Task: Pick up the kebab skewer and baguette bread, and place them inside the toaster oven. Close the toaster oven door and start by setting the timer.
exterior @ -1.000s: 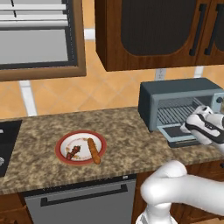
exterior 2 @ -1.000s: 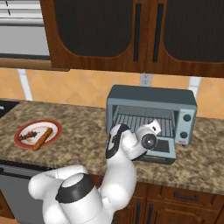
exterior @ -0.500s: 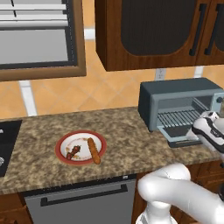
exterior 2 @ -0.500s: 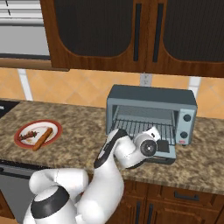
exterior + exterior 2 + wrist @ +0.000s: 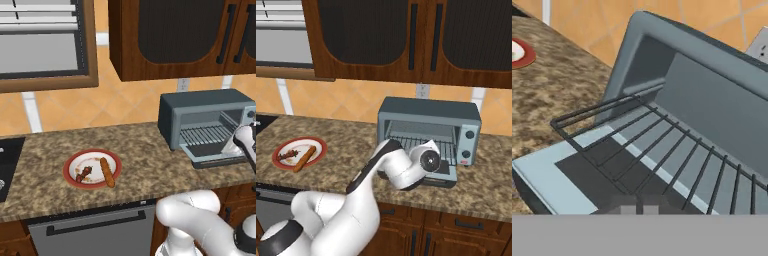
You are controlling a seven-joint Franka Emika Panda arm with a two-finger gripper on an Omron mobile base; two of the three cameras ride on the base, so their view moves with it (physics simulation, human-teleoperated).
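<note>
From the left base view, the toaster oven (image 5: 210, 122) stands on the right part of the counter (image 5: 145, 155), against the tiled wall; its toaster oven door (image 5: 220, 156) lies folded down flat toward me, and the wire rack (image 5: 207, 135) shows inside; my hand sits at the right edge of this view, just in front of the open door. Well to the left, a red-rimmed plate (image 5: 92, 168) rests on the counter; on it the baguette bread (image 5: 107, 172) lies on the right side and the kebab skewer (image 5: 83, 173) lies just beside it on the left; both are well apart from the oven.

From the right base view, my arm bends across the front of the oven (image 5: 428, 132), and my wrist covers part of the lowered door (image 5: 443, 175); two knobs (image 5: 470, 145) sit on the oven's right panel; the plate (image 5: 300, 152) is far to the left, with the bread (image 5: 304, 157) lying nearer and the skewer (image 5: 289, 154) beside it on the far side.

From the hand view, my fingers (image 5: 636, 206) are drawn together with almost no gap, holding the front edge of the wire rack; they sit low over the dark glass of the open door (image 5: 572, 175), with the wire rack (image 5: 662, 155) reaching out to them; a bit of the plate (image 5: 521, 52) shows at the upper left.
</note>
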